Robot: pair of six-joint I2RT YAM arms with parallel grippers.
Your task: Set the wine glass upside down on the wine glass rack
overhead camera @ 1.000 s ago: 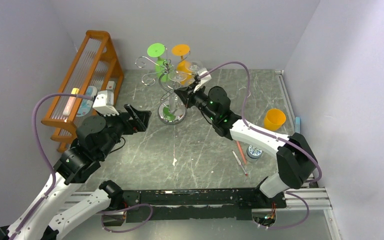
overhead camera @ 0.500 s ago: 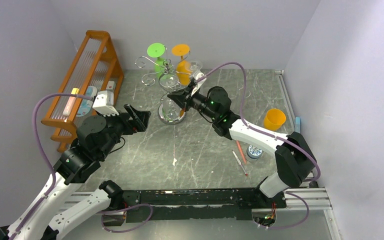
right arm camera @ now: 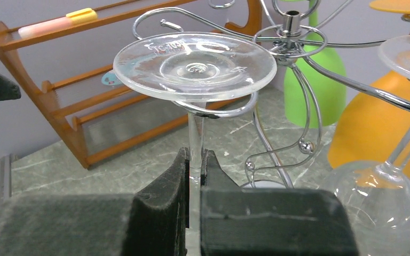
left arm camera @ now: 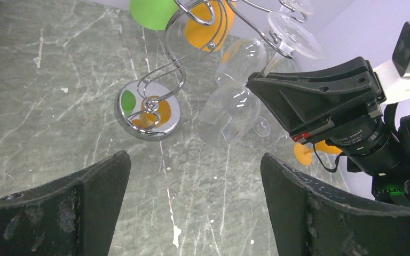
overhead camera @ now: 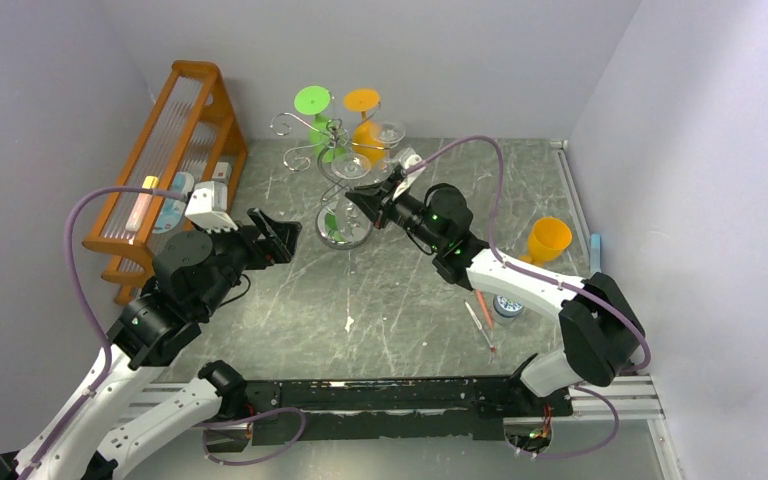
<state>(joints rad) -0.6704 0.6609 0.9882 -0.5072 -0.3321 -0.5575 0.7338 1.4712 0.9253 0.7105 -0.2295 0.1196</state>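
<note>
The silver wire wine glass rack (overhead camera: 332,150) stands at the back middle on its round mirrored base (left arm camera: 148,109). My right gripper (right arm camera: 195,160) is shut on the stem of a clear wine glass (right arm camera: 195,66) held upside down. The glass's foot sits over a curled hook arm (right arm camera: 229,111) of the rack. In the left wrist view its bowl (left arm camera: 229,114) hangs tilted below the right gripper (left arm camera: 309,93). My left gripper (left arm camera: 192,208) is open and empty, high over the table left of the rack (overhead camera: 278,235).
A green glass (right arm camera: 315,85), an orange glass (right arm camera: 373,133) and another clear glass (right arm camera: 379,208) hang on the rack. An orange wooden slatted rack (overhead camera: 165,150) stands at the left wall. An orange cup (overhead camera: 548,238) and pens (overhead camera: 480,312) lie at the right.
My right arm has drawn back a little toward the right and near side, still holding the glass by the rack's hook arm. The left arm has not moved.
</note>
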